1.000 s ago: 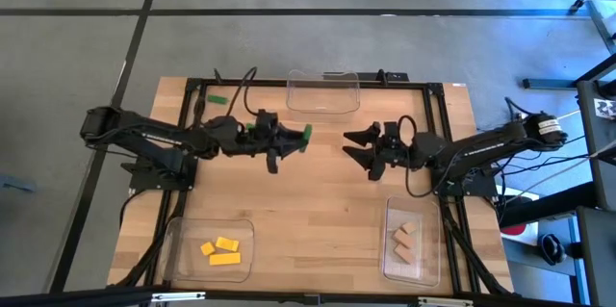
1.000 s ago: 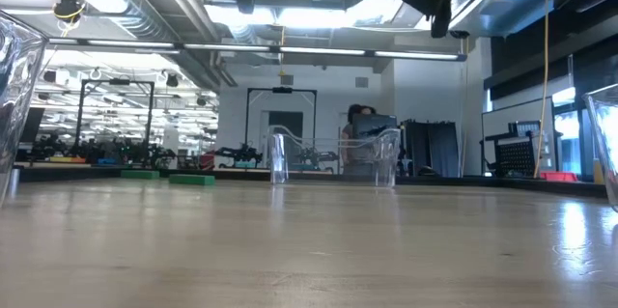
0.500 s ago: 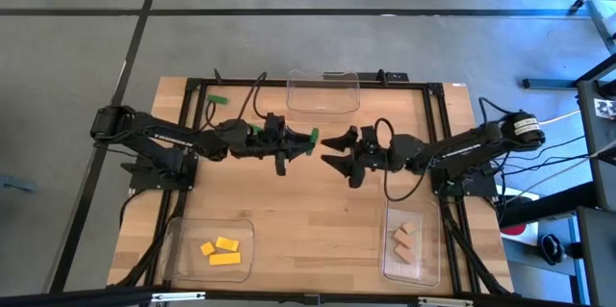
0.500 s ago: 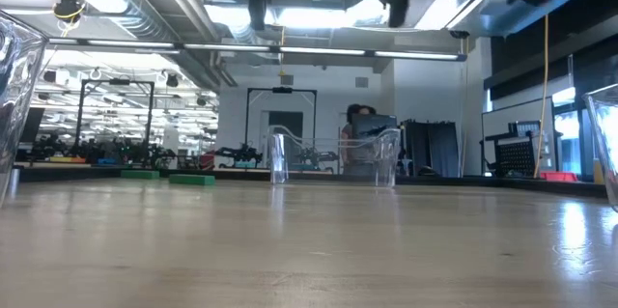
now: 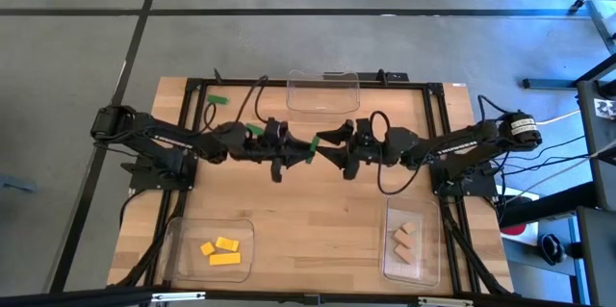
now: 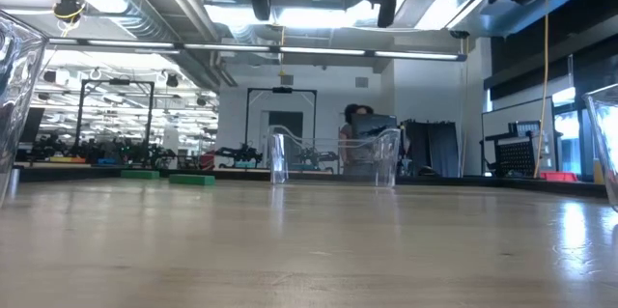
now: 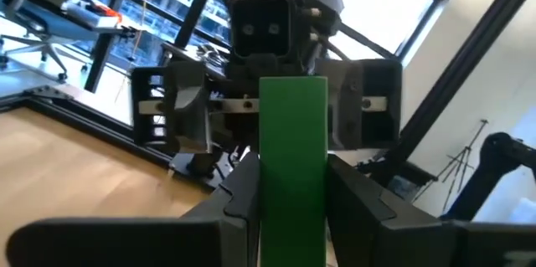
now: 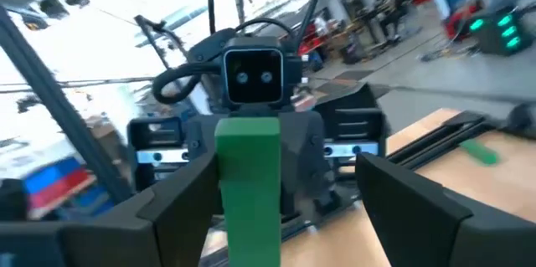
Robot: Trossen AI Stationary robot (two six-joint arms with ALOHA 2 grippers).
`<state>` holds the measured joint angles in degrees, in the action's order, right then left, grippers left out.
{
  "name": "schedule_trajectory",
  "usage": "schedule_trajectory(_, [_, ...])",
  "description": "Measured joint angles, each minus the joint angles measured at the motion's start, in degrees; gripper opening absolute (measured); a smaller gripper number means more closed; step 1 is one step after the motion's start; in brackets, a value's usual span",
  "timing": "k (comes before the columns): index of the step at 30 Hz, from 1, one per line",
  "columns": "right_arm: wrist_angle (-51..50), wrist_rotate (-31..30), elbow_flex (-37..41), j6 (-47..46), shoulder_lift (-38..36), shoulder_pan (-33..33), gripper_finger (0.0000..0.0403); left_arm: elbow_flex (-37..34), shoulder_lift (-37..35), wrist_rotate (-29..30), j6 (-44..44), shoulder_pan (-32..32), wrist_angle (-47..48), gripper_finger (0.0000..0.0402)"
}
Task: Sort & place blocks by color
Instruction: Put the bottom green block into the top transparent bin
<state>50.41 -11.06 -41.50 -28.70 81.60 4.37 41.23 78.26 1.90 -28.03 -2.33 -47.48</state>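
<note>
**Tools meet mid-air over a green block: handover at risk**

Left tool (image 5: 306,147) is clenched on a small green bar-shaped block (image 5: 310,145), holding it above the middle of the light wooden desk (image 5: 318,211), with one end of the bar sticking out toward the other arm. Right tool (image 5: 327,145) faces it head-on, its fingers spread wide to either side of that free end and gripping nothing; in the right wrist view the green bar (image 8: 249,185) stands between the two dark fingers (image 8: 176,204).

My reading is that a pass from one arm to the other is under way, and the danger lies in its timing. If the left tool lets go before the right one has clamped, the bar falls to the desk. If the right fingers close off-centre, they may twist the bar or push it out of the grip. The tools are also very near each other, so a further advance could knock them together.

Another green piece (image 5: 218,99) lies near the desk's far left corner. A clear plastic tray (image 5: 323,107) at the far edge looks unfilled; yellow blocks (image 5: 220,250) and tan wooden blocks (image 5: 404,239) already lie in the two near trays.
</note>
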Motion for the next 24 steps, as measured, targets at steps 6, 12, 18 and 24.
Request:
schedule_trajectory(6, [-0.06, 3.00, 0.00, -2.26, 0.01, -0.40, 0.0283, 0.00, 0.22, -0.38, -0.35, -0.15, 0.00, 0.0085])
schedule_trajectory(12, [-0.04, 3.24, 0.00, -2.16, 0.01, -0.40, 0.0283, 0.00, 0.22, -1.36, -0.39, -0.35, -0.04, 0.0085])
schedule_trajectory(18, [-0.06, 3.44, 0.00, -2.11, 0.01, -0.36, 0.0282, 0.00, 0.22, -1.08, -0.37, -0.83, 0.02, 0.0085])
schedule_trajectory(24, [-0.06, 3.40, 0.00, -2.11, 0.01, -0.36, 0.0261, 0.00, 0.22, -0.49, -0.33, -0.83, 0.30, 0.0085])
